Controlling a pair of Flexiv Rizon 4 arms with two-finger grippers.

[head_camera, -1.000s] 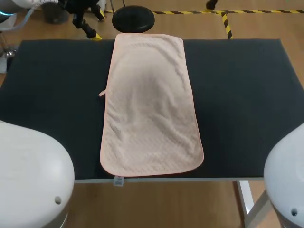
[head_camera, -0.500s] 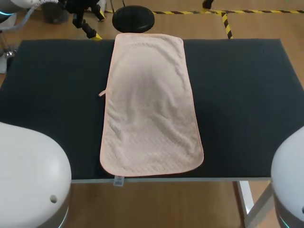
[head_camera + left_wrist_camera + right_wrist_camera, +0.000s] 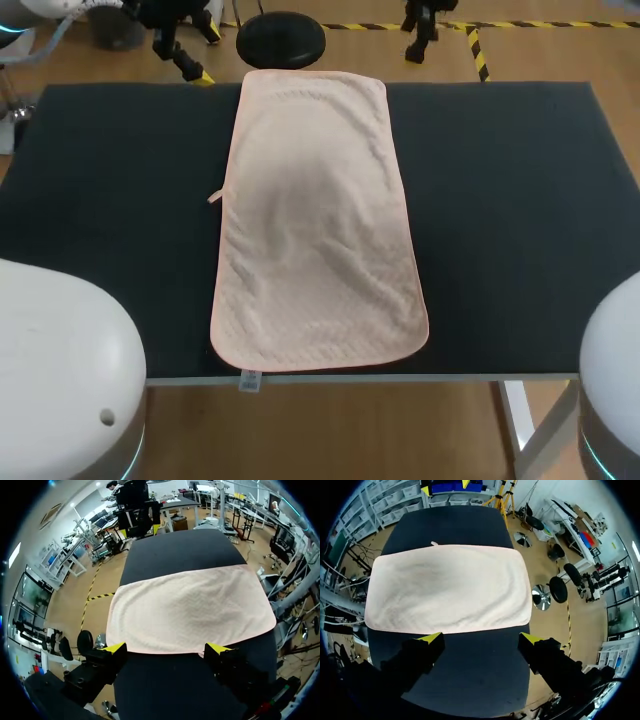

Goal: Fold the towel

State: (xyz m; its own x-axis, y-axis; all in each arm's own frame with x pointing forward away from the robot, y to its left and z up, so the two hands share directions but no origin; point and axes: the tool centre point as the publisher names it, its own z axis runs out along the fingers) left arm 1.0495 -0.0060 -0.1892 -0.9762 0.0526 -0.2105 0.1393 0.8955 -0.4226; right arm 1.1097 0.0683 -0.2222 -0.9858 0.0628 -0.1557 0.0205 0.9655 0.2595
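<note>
**Towel flat and unfolded; both pincers open and clear of it**

1. Left pincer [image 3: 166, 648]: the fingers stand wide apart with nothing between them. It hangs above bare table [image 3: 165, 690]. One long edge of the towel [image 3: 190, 612] lies just ahead of the yellow tips and runs across the line of the fingers.

2. Right pincer [image 3: 480, 638]: this is also spread wide and empty, held above bare table. The towel's other long edge lies just ahead of its tips. A small loop [image 3: 435, 543] shows on the edge farther from this pincer.

3. Towel, head view [image 3: 318, 225]: it is spread in a single layer down the middle of the table [image 3: 110, 180]. It reaches from the near edge to the far edge. No corner is lifted and no fold has been begun.

4. Judgement on placement: the towel appears laid out flat so that each arm has a free long side to approach. Each pincer faces its own side squarely from above with its fingers parted, which suits a start position before a grasp. The task stands at its beginning.

5. Change from the earlier frames: the towel has not shifted. The left arm [image 3: 60, 370] and right arm [image 3: 615, 380] have shifted a little at the near corners. The right arm has drawn further toward its corner.
</note>
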